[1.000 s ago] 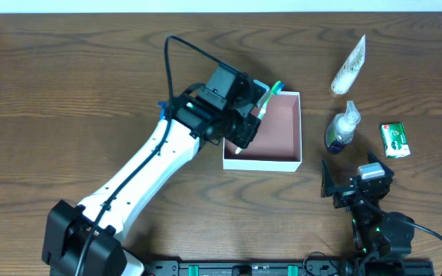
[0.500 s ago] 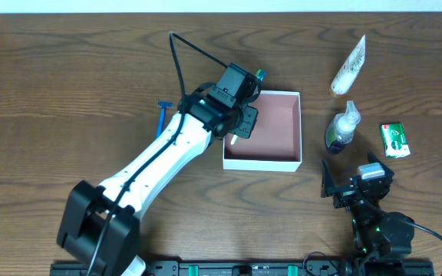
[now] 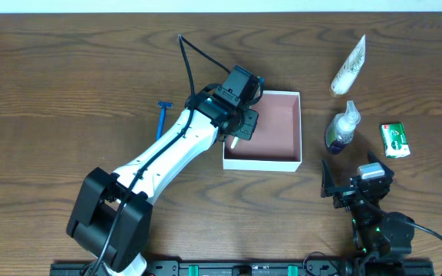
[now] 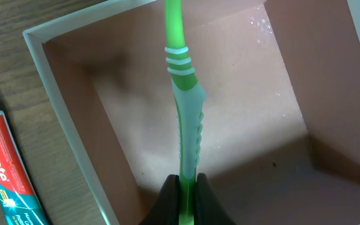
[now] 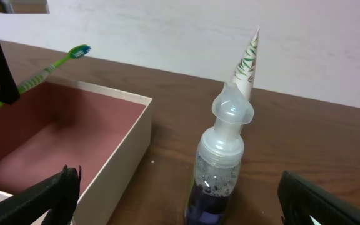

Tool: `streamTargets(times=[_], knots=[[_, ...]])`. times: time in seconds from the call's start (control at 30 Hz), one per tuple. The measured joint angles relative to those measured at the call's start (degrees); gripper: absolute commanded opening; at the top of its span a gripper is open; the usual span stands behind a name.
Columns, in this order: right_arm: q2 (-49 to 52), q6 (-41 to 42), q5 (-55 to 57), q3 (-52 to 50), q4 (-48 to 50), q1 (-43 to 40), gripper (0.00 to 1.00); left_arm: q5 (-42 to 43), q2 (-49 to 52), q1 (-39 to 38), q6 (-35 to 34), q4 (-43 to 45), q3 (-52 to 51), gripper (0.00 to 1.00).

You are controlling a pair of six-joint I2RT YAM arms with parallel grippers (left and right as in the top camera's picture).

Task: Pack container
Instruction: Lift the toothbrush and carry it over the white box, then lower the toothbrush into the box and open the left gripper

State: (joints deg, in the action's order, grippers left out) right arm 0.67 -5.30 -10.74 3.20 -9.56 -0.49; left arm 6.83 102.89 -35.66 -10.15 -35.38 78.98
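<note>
**Left claw holding the first item over the box, nothing yet packed**

The left claw (image 4: 183, 190) is clenching the handle end of a green toothbrush (image 4: 182, 94) and holding it over the container (image 3: 263, 162). The box is sitting open near the middle of the surface (image 3: 67, 77). The left wrist view is showing the brush running out along the pinkish-brown floor. In the right wrist view it is slanting upward, with its bristled head poking above the far rim. Whether any part of it is touching the floor, I cannot tell.

By my reading, packing is only just getting under way. The box floor is showing bare around the brush, so nothing is lying inside yet, and the brush itself is not yet let go.

Everything else is waiting outside the box:
- A Colgate toothpaste tube (image 4: 5, 169) is lying just beside its left wall.
- A blue razor (image 3: 163, 119) is lying farther left.
- To the right, a white tube (image 3: 349, 67), a small spray bottle (image 3: 342, 129) and a green packet (image 3: 395, 140) are grouped together.

The right claw (image 3: 350, 180) is idling with its fingers spread wide and empty, facing the spray bottle from near the front edge.

What is probably remaining is laying the brush down and releasing it, then bringing the other items in.
</note>
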Motion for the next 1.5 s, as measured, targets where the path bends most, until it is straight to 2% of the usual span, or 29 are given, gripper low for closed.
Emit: streamTargets(times=[0.37, 0.73, 1.5], knots=[[0.0, 0.0, 0.0, 0.0, 0.0, 0.0, 0.99, 0.3, 0.5, -0.2, -0.8, -1.4, 0.0, 0.06], [0.0, 0.0, 0.0, 0.0, 0.0, 0.0, 0.99, 0.3, 5.9, -0.2, -1.7, -1.5, 0.0, 0.06], [0.0, 0.0, 0.0, 0.0, 0.0, 0.0, 0.99, 0.3, 5.9, -0.2, -1.7, -3.9, 0.0, 0.06]])
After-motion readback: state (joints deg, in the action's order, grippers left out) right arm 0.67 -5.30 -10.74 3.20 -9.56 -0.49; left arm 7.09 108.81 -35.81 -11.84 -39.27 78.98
